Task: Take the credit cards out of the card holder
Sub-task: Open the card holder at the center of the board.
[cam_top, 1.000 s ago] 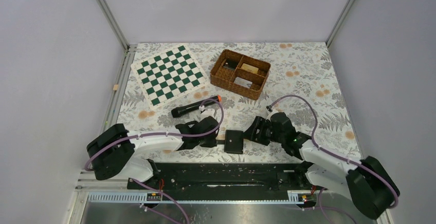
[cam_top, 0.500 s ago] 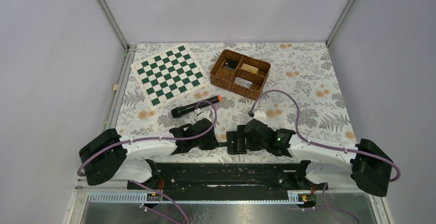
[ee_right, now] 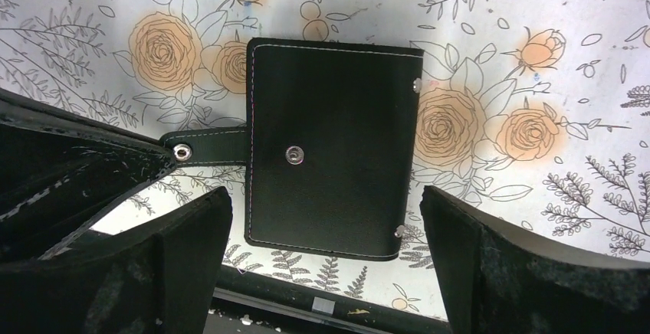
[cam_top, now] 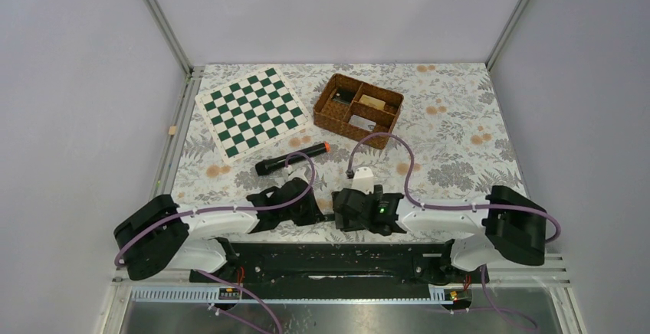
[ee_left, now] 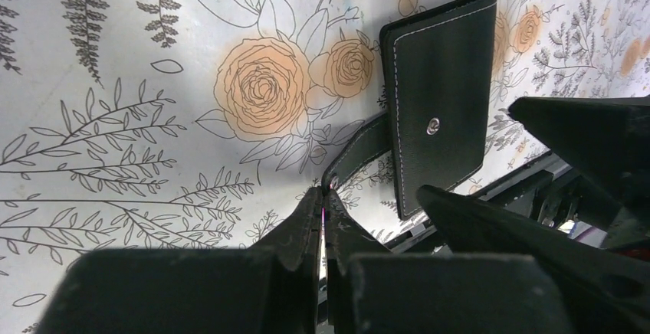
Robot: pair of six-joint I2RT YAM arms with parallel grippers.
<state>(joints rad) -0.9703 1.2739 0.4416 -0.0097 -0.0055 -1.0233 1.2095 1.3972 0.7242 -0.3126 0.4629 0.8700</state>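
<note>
The card holder (ee_right: 329,150) is a black wallet lying closed and flat on the floral table, its snap facing up. It also shows in the left wrist view (ee_left: 441,104). Its side tab (ee_right: 207,144) sticks out to the left. My left gripper (ee_left: 323,198) is shut on the end of that tab, low over the table (cam_top: 318,210). My right gripper (ee_right: 323,200) is open and hovers right over the wallet, one finger on each side; it hides most of the wallet from the top view (cam_top: 346,211). The credit cards are hidden from view.
A black cylinder with an orange tip (cam_top: 291,159) lies behind the left gripper. A green-and-white chessboard (cam_top: 253,112) and a brown wicker basket (cam_top: 358,109) sit farther back. The black rail at the table's near edge (cam_top: 329,261) lies just below the wallet.
My right arm has swung left and lowered, so its open gripper now sits over the wallet and covers it. My left gripper has stayed at the tab.
</note>
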